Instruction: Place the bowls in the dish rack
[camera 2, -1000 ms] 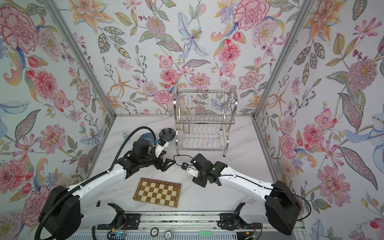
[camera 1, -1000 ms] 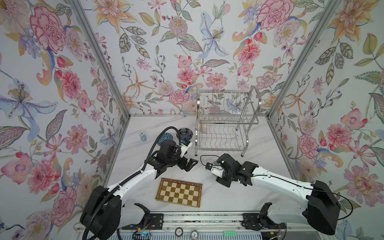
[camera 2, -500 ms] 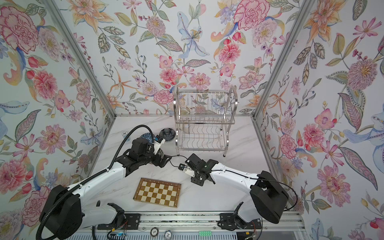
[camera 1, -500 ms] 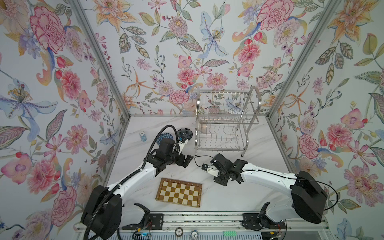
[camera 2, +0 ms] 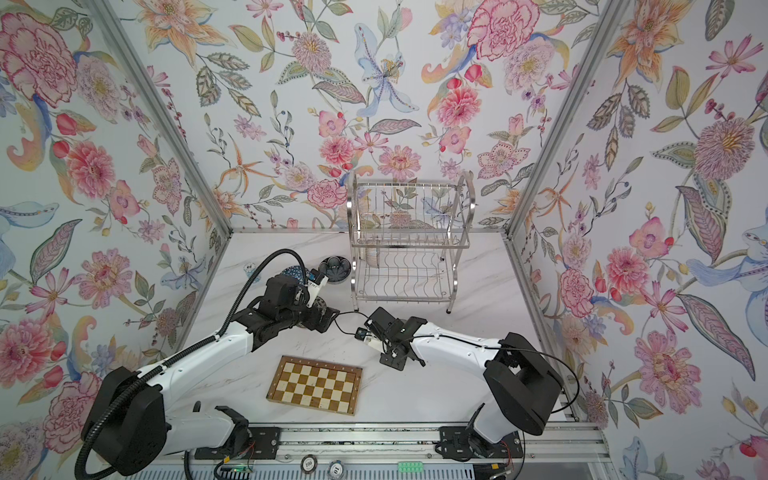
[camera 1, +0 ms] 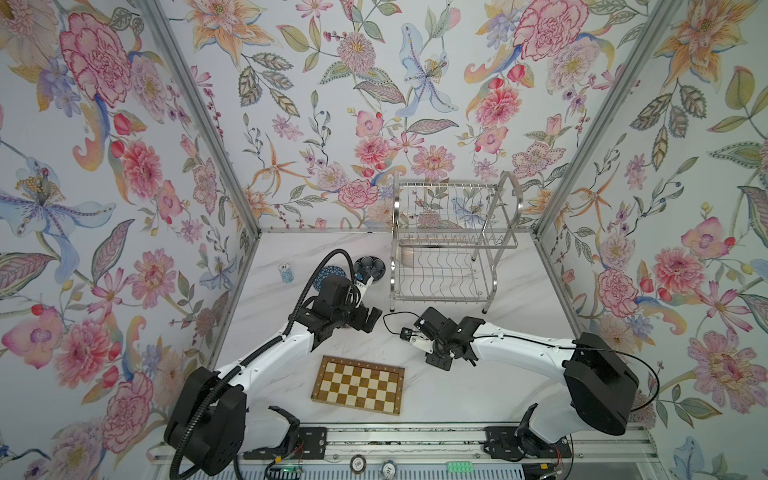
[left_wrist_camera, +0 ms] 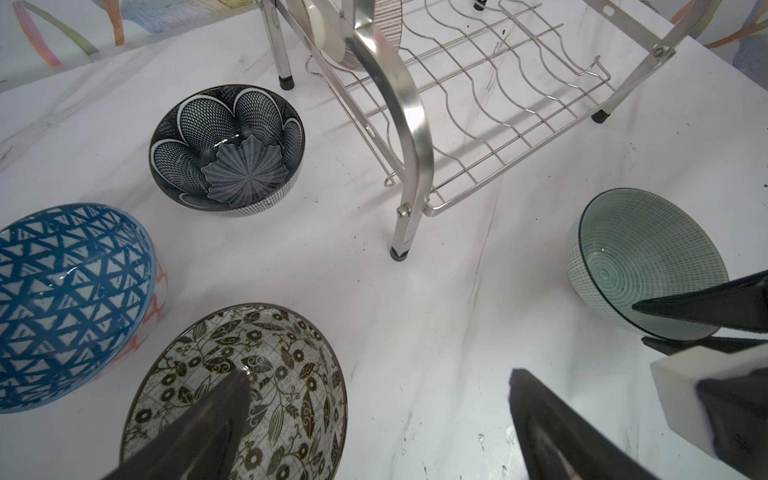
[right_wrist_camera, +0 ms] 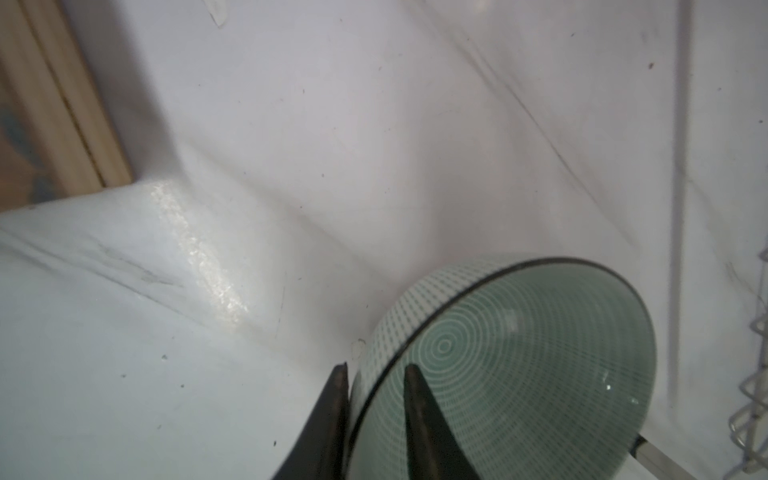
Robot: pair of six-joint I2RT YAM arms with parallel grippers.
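Right hand (right_wrist_camera: pixel 376 368) has narrowed, straddling rim of green bowl (right_wrist_camera: pixel 519 353)

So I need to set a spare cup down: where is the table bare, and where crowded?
Bare: marble between the dish rack and right wall, and between the checkered board and right arm's base. Crowded: left of the rack, where bowls cluster around the left gripper.

Your top pair: mounted high, facing down, both covering the whole table (camera 1: pixel 540 291). Your wrist cameras: low, close; both share the pale green bowl (left_wrist_camera: pixel 640 257).
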